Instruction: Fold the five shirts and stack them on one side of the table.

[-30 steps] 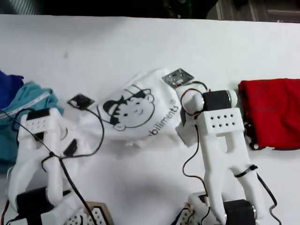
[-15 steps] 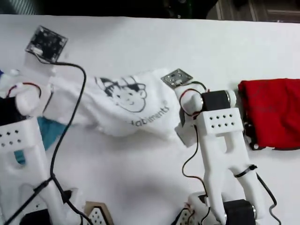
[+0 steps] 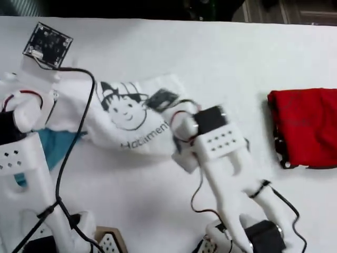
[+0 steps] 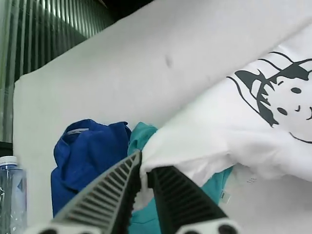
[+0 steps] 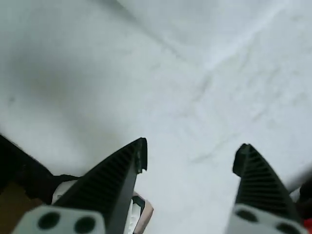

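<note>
Left gripper (image 4: pixel 141 170) is clenched on the white shirt (image 3: pixel 131 113) edge at the table's 9 o'clock, over the teal shirt (image 3: pixel 58 145). Right gripper (image 5: pixel 190 156) is released above the cloth. Advise lifting clear and laying it flat, edges squared.

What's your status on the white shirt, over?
Left gripper shut on white shirt, edge over teal shirt. Right gripper open at its other end. Red shirt lies well apart.
</note>
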